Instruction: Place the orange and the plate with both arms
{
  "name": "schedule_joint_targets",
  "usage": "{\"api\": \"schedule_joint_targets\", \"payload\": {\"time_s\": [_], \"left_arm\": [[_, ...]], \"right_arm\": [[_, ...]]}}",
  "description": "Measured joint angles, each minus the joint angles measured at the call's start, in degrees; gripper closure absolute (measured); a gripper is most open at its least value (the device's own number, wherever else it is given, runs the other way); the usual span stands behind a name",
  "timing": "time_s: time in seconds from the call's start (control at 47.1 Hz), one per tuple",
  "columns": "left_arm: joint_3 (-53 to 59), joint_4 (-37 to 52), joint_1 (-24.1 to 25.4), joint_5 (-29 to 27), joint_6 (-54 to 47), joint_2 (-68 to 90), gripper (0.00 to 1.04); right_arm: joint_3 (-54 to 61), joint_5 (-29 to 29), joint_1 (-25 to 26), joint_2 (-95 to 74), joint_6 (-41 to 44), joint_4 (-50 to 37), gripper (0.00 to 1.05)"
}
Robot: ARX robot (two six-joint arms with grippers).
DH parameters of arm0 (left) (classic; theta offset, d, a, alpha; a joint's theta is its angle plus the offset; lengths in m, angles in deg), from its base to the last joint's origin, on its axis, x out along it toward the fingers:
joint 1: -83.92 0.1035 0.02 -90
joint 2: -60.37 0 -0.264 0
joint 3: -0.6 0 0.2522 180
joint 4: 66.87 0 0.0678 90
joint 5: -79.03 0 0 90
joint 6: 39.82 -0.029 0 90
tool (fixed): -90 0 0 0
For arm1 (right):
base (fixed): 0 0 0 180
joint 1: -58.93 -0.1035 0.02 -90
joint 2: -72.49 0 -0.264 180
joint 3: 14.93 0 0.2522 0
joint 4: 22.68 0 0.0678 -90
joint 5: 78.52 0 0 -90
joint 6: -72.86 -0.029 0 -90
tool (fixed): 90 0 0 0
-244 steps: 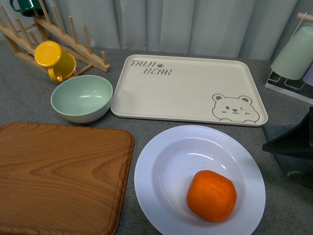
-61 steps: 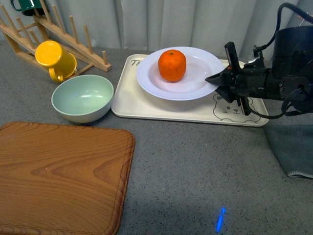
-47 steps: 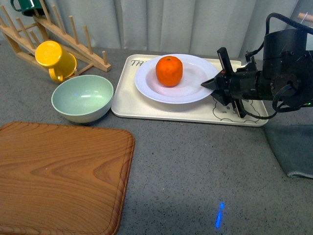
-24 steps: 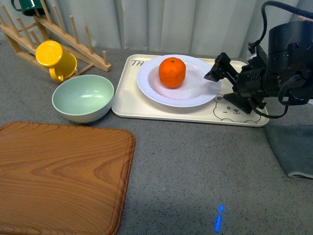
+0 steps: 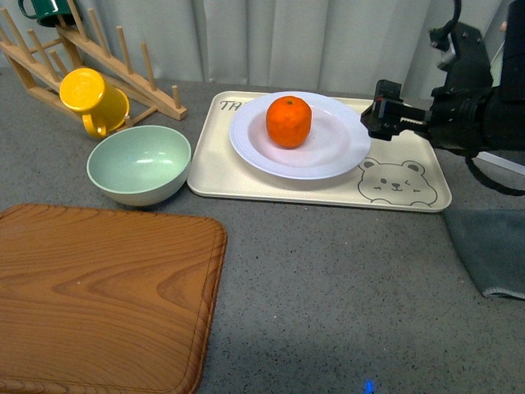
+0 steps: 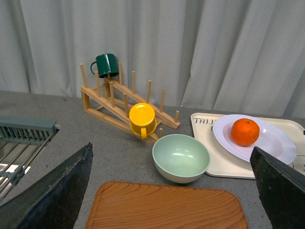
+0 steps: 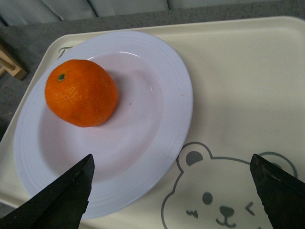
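The orange [image 5: 289,121] lies in the white ridged plate [image 5: 336,156], which rests on the beige bear tray [image 5: 410,193]. My right gripper [image 5: 379,111] is open and empty, raised just past the plate's right rim, apart from it. In the right wrist view the orange [image 7: 81,93] and plate [image 7: 157,138] lie below my spread fingertips [image 7: 71,198]. My left gripper [image 6: 171,191] is open and empty, out of the front view; its wrist view shows the orange [image 6: 245,132] and plate [image 6: 274,143] far off.
A pale green bowl [image 5: 138,164] sits left of the tray. A yellow mug [image 5: 92,100] hangs on a wooden rack [image 5: 123,70] at the back left. A wooden cutting board [image 5: 98,300] fills the near left. A grey cloth [image 5: 492,254] lies at the right.
The plate with the orange moved from the near table onto the bear tray. My right gripper let go of the plate's rim and has drawn back to the right and upward.
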Motion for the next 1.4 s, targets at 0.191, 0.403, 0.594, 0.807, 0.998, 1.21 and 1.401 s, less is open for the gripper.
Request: {"api": "schedule_joint_targets", "payload": {"time_s": [0.191,0.403,0.594,0.807,0.998,1.21,1.401], "left_arm": [[0.0,0.0,0.0,0.0,0.0,0.0,0.06],[0.0,0.0,0.0,0.0,0.0,0.0,0.06],[0.0,0.0,0.0,0.0,0.0,0.0,0.06],[0.0,0.0,0.0,0.0,0.0,0.0,0.06],[0.0,0.0,0.0,0.0,0.0,0.0,0.06],[0.0,0.0,0.0,0.0,0.0,0.0,0.06],[0.0,0.0,0.0,0.0,0.0,0.0,0.06]], "right_arm": [[13.5,2.1,2.6,14.3,1.4,1.2,0.09],[27.5,7.2,7.5,30.2,1.1,2.7,0.09],[38.2,8.5,11.9,44.9,4.7,7.1,0.09],[46.2,7.2,16.3,61.5,10.1,15.4,0.09],[47.1,6.7,16.3,60.2,10.5,11.9,0.11],[58.9,8.8,13.8,59.1,11.4,-31.2,0.53],[60.4,13.0,10.4,72.6,11.6,-17.7,0.87]]}}
